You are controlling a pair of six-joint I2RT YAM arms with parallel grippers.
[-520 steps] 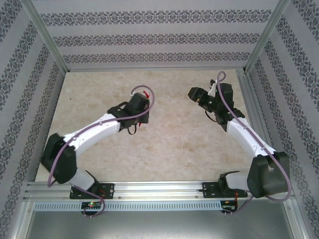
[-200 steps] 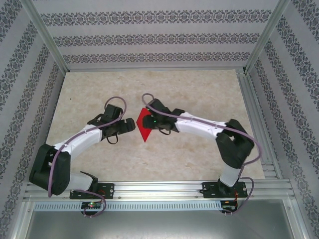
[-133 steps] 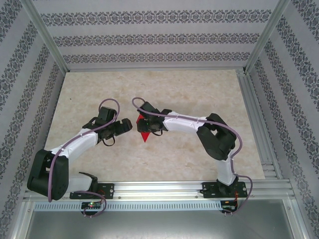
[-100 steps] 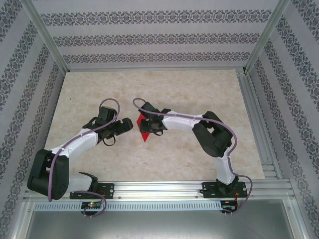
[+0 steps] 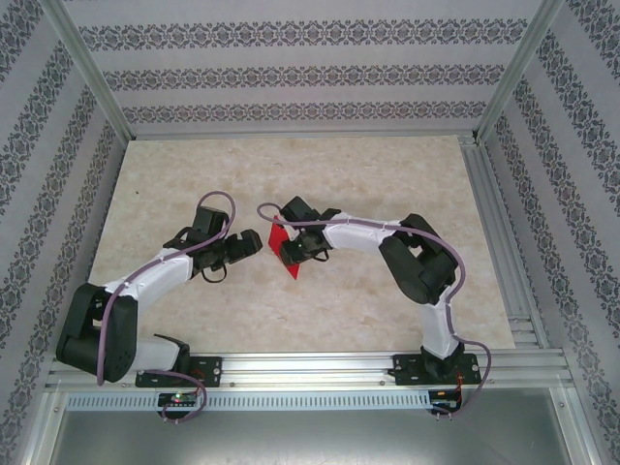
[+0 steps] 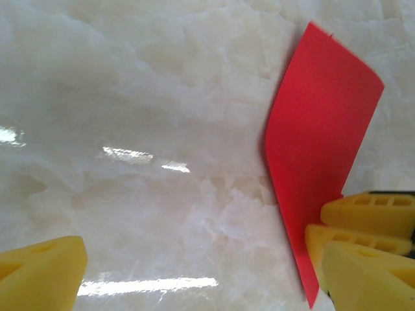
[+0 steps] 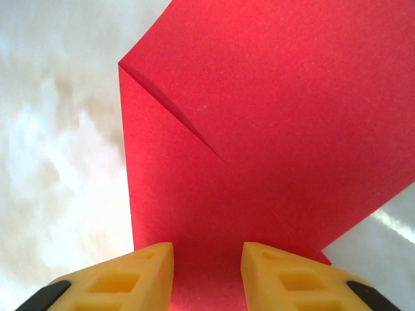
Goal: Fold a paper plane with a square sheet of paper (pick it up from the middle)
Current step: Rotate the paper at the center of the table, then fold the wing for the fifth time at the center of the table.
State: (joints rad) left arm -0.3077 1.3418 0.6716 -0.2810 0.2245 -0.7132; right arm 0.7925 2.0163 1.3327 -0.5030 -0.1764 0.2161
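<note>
The folded red paper plane [image 5: 288,256] lies flat on the marble table [image 5: 368,174] near its middle, its point toward the near edge. My right gripper [image 5: 291,242] is directly over it. In the right wrist view the red sheet [image 7: 259,116] shows a short diagonal crease, and my right gripper [image 7: 207,275] stands on it with a narrow gap between the yellow fingers [image 7: 139,275], nothing pinched. My left gripper [image 5: 254,242] is just left of the paper, wide open [image 6: 198,256]. The paper's [image 6: 318,142] long edge runs by its right finger [image 6: 369,278].
Patterned walls enclose the table on three sides. An aluminium rail [image 5: 310,368] carrying both arm bases runs along the near edge. The right arm's elbow [image 5: 417,257] is folded back over the table's right half. Bare marble extends behind and to the left.
The right arm has swung in from the far right onto the paper while the left gripper drew back left off it. In the last half second the paper's point shifted slightly right.
</note>
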